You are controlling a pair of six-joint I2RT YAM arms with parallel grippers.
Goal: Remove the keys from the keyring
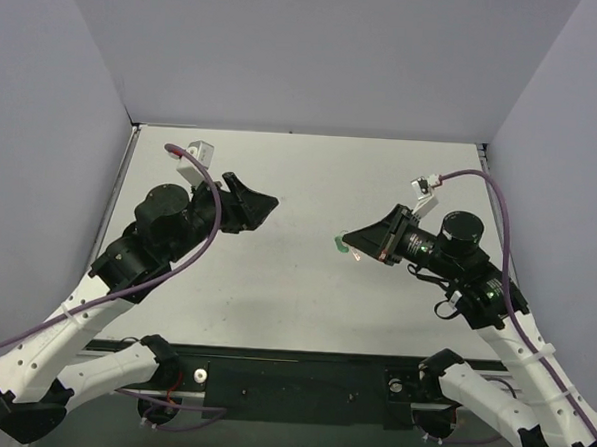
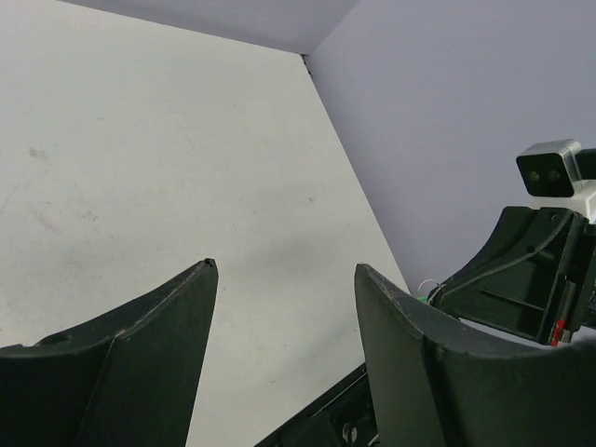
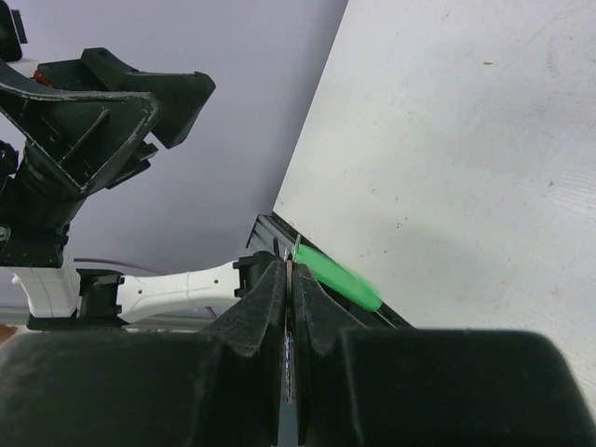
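Right claw (image 3: 287, 267) pinched shut on a metal key with a bright green oval plastic tag (image 3: 340, 277); left claw (image 2: 284, 267) spread wide, empty, well apart.

My two tools face each other over the white tabletop (image 1: 311, 174).
My left tool (image 1: 271, 202) is a dark wedge that points to the right, a little toward the far side. My right tool (image 1: 346, 242) points to the left, well apart from the left one, and the small green keyring (image 1: 338, 247) sticks out just at its tip. The key is too small to make out from here. A purple cable (image 1: 205, 194) runs along each arm.
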